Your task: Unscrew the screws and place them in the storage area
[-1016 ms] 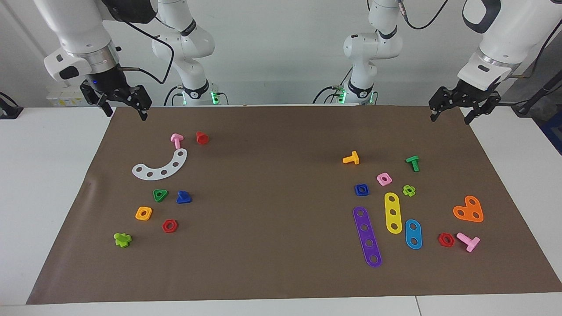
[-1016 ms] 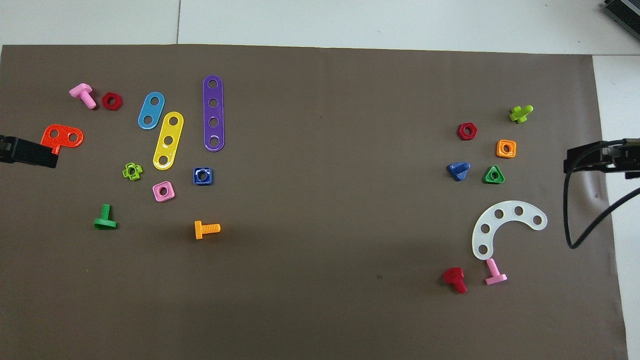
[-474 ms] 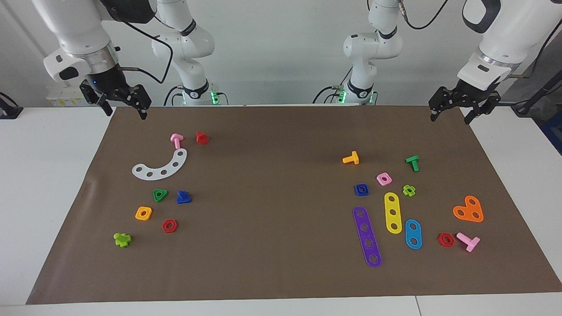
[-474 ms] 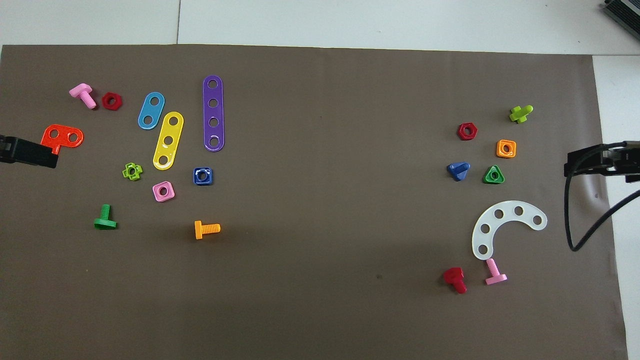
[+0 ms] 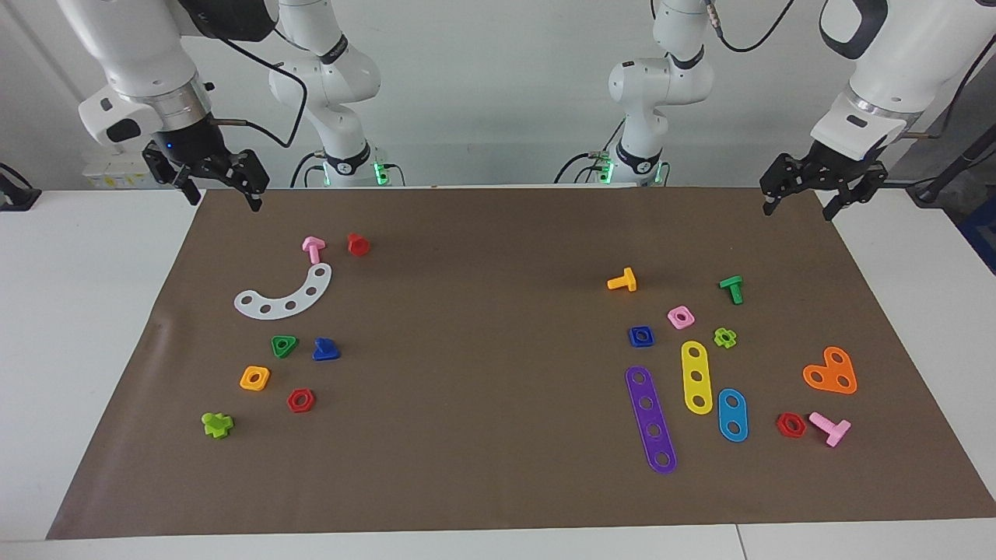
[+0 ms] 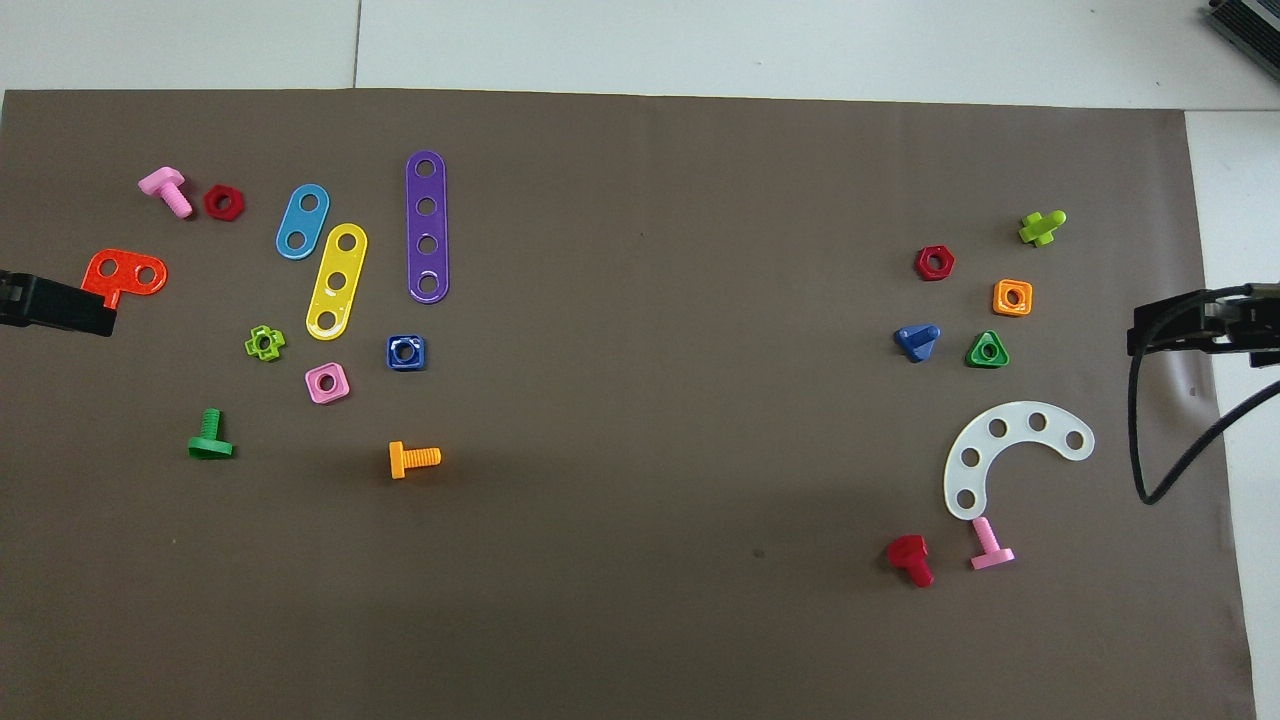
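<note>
The dark-blue bolt lies on the brown mat just beside the green triangular nut, with the white curved strip nearer the robots. Both arms wait: the right gripper and left gripper hang with fingers apart, holding nothing, over the mat's right and left sides.

mat: looked like matt brown paper
blue screw: looked like glossy plastic
curved strip: was smooth white plastic
</note>
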Motion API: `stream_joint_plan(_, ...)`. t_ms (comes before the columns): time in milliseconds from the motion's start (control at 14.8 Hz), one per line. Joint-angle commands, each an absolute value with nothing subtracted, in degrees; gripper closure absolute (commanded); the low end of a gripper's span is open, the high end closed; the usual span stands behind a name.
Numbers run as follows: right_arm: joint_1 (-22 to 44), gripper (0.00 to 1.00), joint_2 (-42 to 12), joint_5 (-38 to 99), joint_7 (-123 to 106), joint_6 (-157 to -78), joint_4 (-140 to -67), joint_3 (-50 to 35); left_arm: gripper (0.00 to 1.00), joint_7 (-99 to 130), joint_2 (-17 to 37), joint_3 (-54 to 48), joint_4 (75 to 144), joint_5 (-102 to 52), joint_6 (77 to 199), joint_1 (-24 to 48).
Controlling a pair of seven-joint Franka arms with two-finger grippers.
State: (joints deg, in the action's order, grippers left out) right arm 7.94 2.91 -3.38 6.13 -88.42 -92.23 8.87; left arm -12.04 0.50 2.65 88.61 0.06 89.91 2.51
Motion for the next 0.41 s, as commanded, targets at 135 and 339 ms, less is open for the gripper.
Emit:
stream_joint_plan(135, 8.26, 0.00, 2.11, -1.76, 4.48, -83.67, -88.77, 8.61, 0.00, -12.57, -0.18, 2.20, 89.03, -0.79, 89.12, 1.67)
stream_joint_plan(339, 8.26, 0.00, 2.28, -1.49, 4.31, -84.55, -89.47, 8.61, 0.00, -12.57, -0.18, 2.20, 89.03, -0.79, 89.12, 1.58)
